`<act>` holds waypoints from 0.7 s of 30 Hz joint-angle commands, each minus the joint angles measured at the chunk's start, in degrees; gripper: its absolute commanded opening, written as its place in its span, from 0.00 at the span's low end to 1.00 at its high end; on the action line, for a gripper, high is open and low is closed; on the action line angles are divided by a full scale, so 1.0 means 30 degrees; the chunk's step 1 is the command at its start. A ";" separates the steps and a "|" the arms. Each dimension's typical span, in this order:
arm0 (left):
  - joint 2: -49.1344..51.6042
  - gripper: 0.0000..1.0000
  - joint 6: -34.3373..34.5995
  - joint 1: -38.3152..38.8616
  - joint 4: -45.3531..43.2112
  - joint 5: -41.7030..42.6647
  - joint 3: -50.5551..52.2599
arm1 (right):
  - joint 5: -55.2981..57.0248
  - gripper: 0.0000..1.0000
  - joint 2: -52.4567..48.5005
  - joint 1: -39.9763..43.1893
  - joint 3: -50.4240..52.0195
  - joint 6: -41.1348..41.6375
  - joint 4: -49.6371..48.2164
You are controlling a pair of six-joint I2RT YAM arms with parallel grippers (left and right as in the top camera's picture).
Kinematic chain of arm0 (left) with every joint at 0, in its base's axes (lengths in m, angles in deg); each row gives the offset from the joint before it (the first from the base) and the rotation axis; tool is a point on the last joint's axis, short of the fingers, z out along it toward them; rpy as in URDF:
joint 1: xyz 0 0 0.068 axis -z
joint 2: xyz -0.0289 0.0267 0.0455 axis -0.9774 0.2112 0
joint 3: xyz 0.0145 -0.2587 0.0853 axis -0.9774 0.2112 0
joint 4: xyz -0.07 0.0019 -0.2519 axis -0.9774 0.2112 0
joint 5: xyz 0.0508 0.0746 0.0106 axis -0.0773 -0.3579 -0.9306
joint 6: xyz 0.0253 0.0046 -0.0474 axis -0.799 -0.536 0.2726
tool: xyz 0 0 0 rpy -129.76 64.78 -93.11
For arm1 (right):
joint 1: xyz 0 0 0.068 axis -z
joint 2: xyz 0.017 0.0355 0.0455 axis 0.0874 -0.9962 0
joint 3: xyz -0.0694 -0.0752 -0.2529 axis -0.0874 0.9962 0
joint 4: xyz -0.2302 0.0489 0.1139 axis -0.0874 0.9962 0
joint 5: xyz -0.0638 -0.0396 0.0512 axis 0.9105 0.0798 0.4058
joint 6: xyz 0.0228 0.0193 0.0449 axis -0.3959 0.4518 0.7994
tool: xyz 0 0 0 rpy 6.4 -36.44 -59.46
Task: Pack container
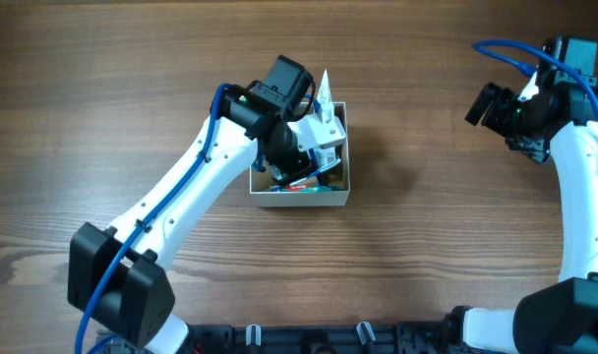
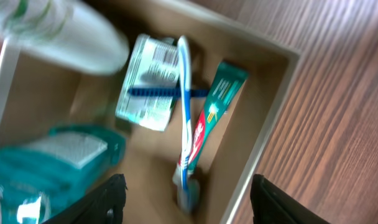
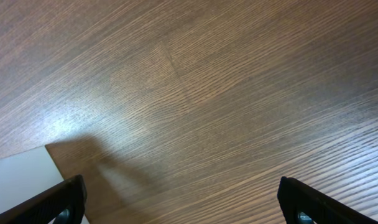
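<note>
The container [image 1: 301,199], a square white box with a tan inside, sits mid-table; its rim also shows in the left wrist view [image 2: 273,118]. My left gripper [image 2: 186,202] hovers open and empty over its inside, hiding much of it from overhead [image 1: 297,157]. Inside lie a toothbrush [image 2: 186,106], a green toothpaste box [image 2: 219,106], a white-green packet [image 2: 148,81], a teal item [image 2: 49,165] and a white tube [image 2: 58,28]. The tube's pointed end sticks up at the far rim [image 1: 324,93]. My right gripper [image 3: 179,205] is open and empty at the far right [image 1: 488,106], over bare wood.
The wooden table [image 1: 427,256] surrounds the box. A corner of a white object [image 3: 21,180] shows at the lower left of the right wrist view. The arm bases stand at the front edge [image 1: 122,295].
</note>
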 commanded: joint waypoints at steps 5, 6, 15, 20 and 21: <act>-0.3956 0.87 0.8466 -0.2229 -0.0882 -0.4925 0.0080 | 0.2186 1.00 -0.0102 -0.2637 -0.0102 -0.0532 -0.0452; -0.3963 1.00 0.9071 -0.2834 -0.1253 -0.4925 0.0080 | 0.2215 1.00 -0.0102 -0.3060 -0.0189 -0.0634 -0.0750; -0.3905 1.00 1.3449 -0.8094 -0.3300 -0.4204 0.0080 | 0.2193 1.00 -0.0102 -0.5326 -0.0277 -0.4036 -0.5741; -0.3905 1.00 1.3274 -0.8801 -0.3424 -0.4204 0.0080 | 0.0845 1.00 -0.0051 -0.5326 -0.0277 -0.5625 -0.6251; -0.3956 1.00 1.3304 -0.8852 -0.3198 -0.4218 0.0080 | 0.0750 1.00 0.0073 -0.5326 -0.0277 -0.5748 -0.5872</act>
